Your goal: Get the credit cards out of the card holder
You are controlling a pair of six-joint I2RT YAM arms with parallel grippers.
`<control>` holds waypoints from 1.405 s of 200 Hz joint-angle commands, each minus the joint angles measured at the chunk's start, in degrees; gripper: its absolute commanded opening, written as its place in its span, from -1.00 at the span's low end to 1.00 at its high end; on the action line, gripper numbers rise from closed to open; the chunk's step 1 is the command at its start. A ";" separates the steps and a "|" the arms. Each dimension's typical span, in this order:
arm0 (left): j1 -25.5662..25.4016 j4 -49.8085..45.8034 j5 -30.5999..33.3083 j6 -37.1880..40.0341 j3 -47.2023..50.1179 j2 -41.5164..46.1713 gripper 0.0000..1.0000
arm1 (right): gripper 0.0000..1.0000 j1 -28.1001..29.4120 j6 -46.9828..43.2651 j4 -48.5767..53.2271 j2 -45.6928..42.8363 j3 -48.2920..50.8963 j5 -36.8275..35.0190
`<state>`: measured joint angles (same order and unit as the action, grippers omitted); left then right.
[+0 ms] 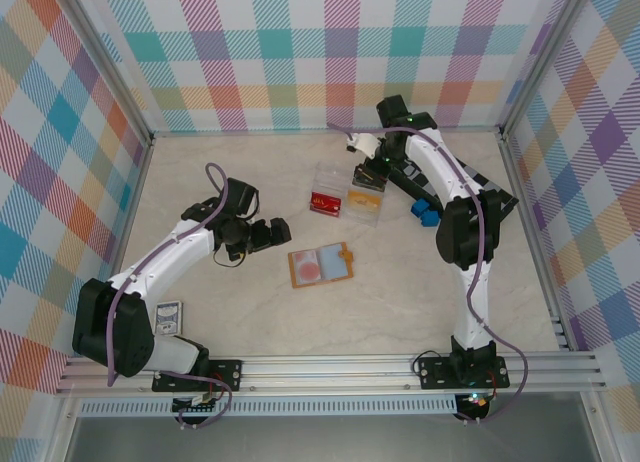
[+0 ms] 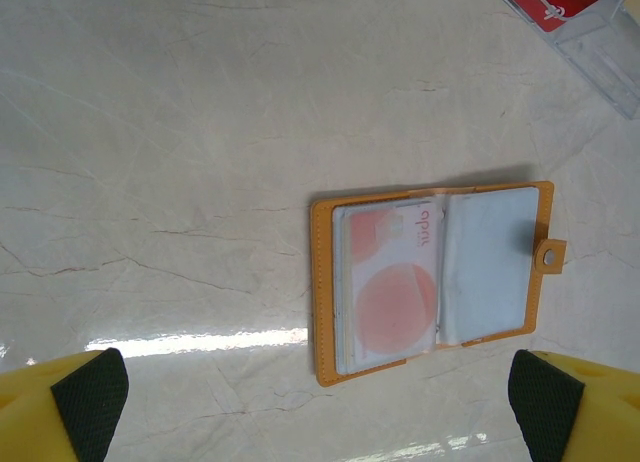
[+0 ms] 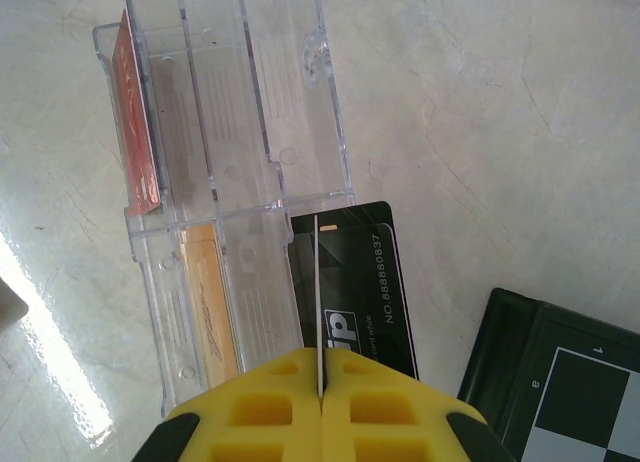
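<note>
The tan card holder (image 1: 320,266) (image 2: 430,282) lies open and flat on the table. A white card with pink circles (image 2: 392,287) sits in its left pocket. My left gripper (image 1: 272,234) (image 2: 318,402) is open, hovering just left of the holder. At the clear tray (image 1: 350,192), my right gripper (image 1: 370,170) (image 3: 321,374) is shut on a thin credit card (image 3: 318,282), seen edge-on as a white line. Under it, a dark card (image 3: 365,272) lies flat beside the tray (image 3: 240,112). An orange card (image 3: 205,302) and a red card (image 3: 135,132) stand in the tray's compartments.
A black chequered board (image 1: 490,197) (image 3: 570,382) lies right of the tray, with blue cubes (image 1: 425,214) beside it. A small patterned box (image 1: 170,317) sits near the left arm's base. Chequered walls close in the table on three sides.
</note>
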<state>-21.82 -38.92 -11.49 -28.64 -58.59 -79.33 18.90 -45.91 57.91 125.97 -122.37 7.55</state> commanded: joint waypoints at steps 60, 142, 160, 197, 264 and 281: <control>0.60 -0.52 -0.90 1.36 0.56 -0.75 1.00 | -1.00 0.01 -1.17 0.46 -0.76 -1.65 0.75; 0.55 -0.07 -1.51 1.22 0.26 -1.49 1.00 | -1.00 -0.05 -2.69 -0.22 -2.11 -1.30 -1.22; 0.55 -0.13 -1.52 1.22 0.27 -1.54 1.00 | -1.00 -0.01 -2.60 -0.30 -1.99 -1.09 -1.19; 0.56 -0.17 -1.70 1.33 0.04 -1.86 1.00 | -1.00 -0.03 -2.48 -1.94 -4.09 -0.50 1.15; 0.55 0.06 -1.86 1.22 0.16 -2.19 1.00 | -1.00 -0.41 -4.04 -1.74 -4.54 0.29 1.17; 0.58 0.00 -1.96 1.22 0.29 -2.25 1.00 | -1.00 -0.60 -4.95 -1.17 -4.27 1.34 1.24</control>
<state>-21.82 -38.85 -12.58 -28.64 -58.57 -81.17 18.72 -48.51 55.75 123.37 -122.34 6.70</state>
